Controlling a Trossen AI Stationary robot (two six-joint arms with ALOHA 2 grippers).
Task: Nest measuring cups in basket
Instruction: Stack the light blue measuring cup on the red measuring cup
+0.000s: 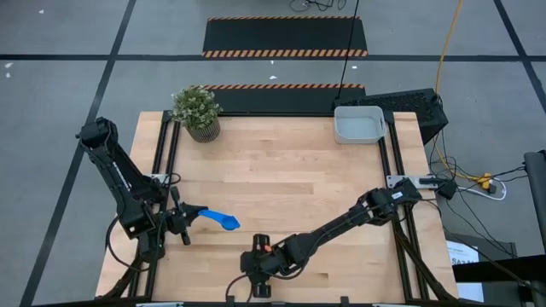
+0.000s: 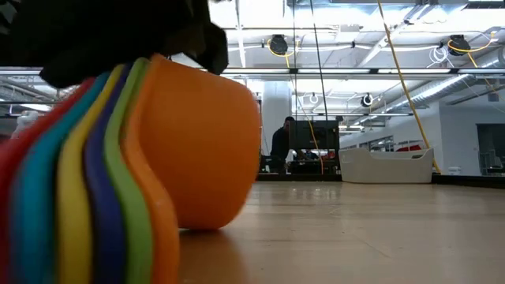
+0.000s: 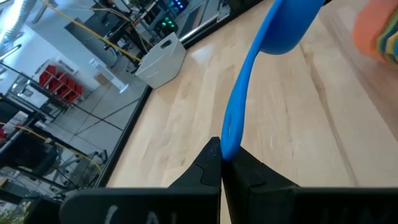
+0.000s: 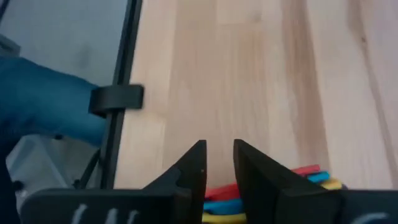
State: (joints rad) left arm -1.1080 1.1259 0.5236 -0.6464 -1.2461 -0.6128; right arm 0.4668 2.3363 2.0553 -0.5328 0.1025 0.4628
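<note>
Two dark arms work over the pale wooden tabletop point(image 1: 290, 179), and we see the left gripper point(image 3: 222, 163) pinched tight on the handle tip of a light blue plastic measuring cup point(image 1: 220, 220), which it holds well above the near left part of the surface. By the near edge sits a nested stack of coloured plastic measuring cups point(image 2: 134, 166), orange outermost, with green, dark blue, yellow, light blue and red handles fanned beside it. Our right gripper point(image 4: 219, 163) hangs directly over those stacked handles, its fingers only a narrow gap apart and closed on nothing. At the far right corner rests the shallow light-grey plastic basket point(image 1: 358, 124), well apart from every cup
</note>
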